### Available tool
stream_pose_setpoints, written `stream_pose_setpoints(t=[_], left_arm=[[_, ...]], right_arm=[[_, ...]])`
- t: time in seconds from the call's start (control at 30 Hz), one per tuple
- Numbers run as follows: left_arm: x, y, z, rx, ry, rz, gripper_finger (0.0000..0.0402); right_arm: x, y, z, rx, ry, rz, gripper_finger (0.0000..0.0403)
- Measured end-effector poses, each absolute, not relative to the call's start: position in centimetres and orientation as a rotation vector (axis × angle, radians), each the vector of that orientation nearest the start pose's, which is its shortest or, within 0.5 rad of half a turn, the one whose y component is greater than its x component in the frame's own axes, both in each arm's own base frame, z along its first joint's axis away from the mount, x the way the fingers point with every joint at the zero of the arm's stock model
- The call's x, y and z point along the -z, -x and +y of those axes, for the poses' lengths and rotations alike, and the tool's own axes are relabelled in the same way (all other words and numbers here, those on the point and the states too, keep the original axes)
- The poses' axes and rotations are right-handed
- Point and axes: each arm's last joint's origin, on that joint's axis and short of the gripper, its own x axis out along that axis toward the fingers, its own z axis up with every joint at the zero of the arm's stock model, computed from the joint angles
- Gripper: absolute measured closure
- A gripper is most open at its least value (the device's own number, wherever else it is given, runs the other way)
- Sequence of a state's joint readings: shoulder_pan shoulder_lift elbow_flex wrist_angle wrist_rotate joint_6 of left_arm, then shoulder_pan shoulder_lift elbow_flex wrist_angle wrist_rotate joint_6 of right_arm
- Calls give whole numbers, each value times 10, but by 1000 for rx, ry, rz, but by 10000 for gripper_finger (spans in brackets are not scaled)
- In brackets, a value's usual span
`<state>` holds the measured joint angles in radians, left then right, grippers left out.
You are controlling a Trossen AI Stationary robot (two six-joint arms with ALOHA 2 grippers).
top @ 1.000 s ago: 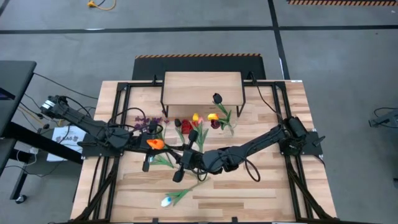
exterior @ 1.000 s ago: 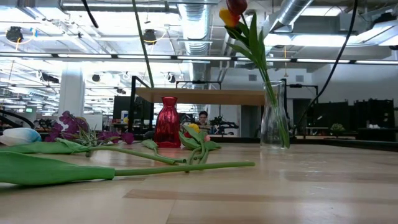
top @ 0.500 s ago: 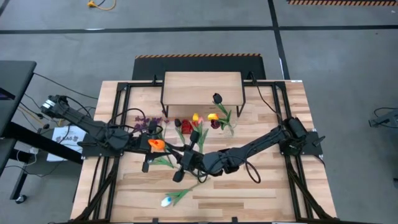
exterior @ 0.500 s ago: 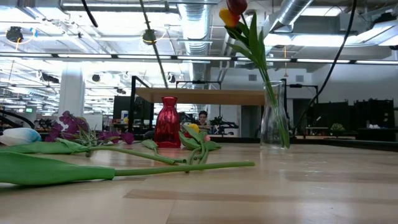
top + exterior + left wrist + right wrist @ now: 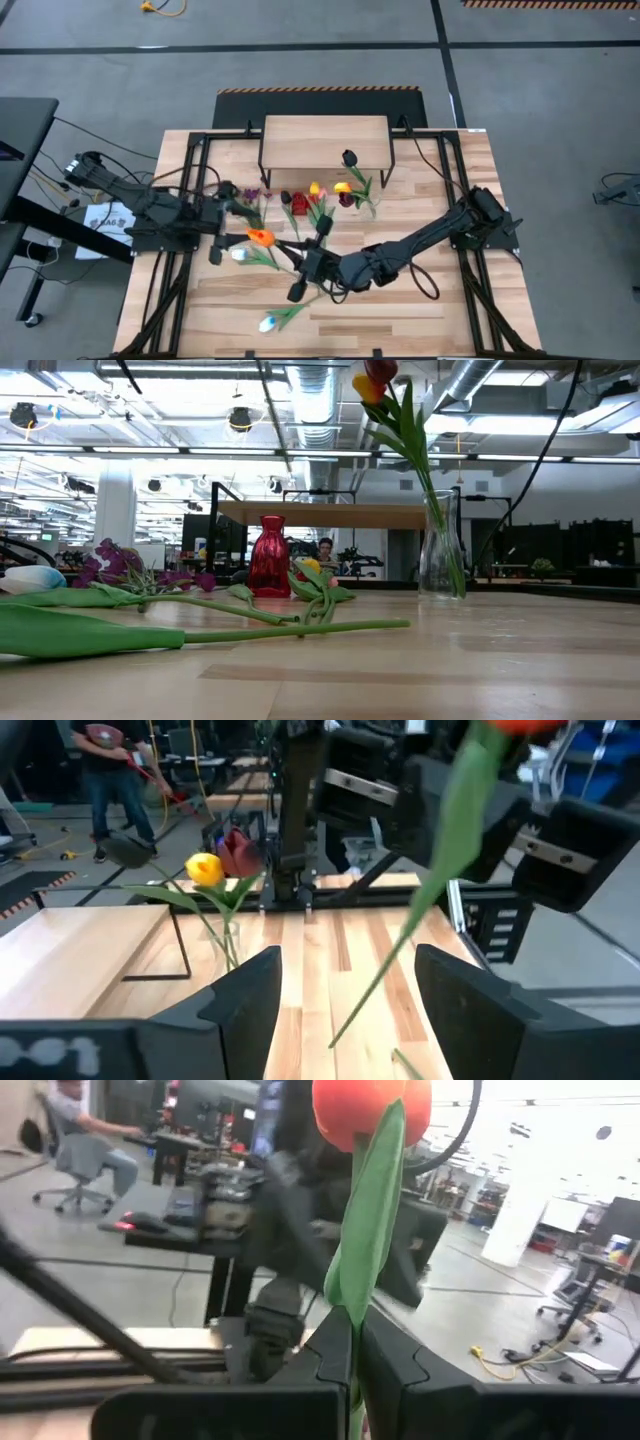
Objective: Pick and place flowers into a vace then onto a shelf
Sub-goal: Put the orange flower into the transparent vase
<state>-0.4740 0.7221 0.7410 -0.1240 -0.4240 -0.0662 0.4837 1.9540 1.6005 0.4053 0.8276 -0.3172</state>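
The right gripper (image 5: 355, 1355) clamps an orange tulip (image 5: 372, 1110), its lower stem hidden; the left gripper (image 5: 345, 985) seems released.

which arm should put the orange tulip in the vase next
Right, probably. The right end effector is shut on the orange tulip stem, while the left end effector is open and holds nothing.
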Motion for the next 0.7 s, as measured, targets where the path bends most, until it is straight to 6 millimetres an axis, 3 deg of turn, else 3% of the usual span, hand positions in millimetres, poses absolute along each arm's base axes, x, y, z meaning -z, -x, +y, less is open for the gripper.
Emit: stream_pose_setpoints(t=[0.17,0.33,0.53,0.7], left_arm=[[-339,-132,-54,48,50,61,179],[-340,-128,-52,47,55,62,179],[-338,-130,-53,47,49,75,179],[-338,-131,-54,46,49,75,179]], right_arm=[[-353,-388,212,204,212,-59,403],[-388,-354,212,113,109,-55,403],[-410,-309,203,404,114,52,403],[-403,-278,185,465,59,53,403]])
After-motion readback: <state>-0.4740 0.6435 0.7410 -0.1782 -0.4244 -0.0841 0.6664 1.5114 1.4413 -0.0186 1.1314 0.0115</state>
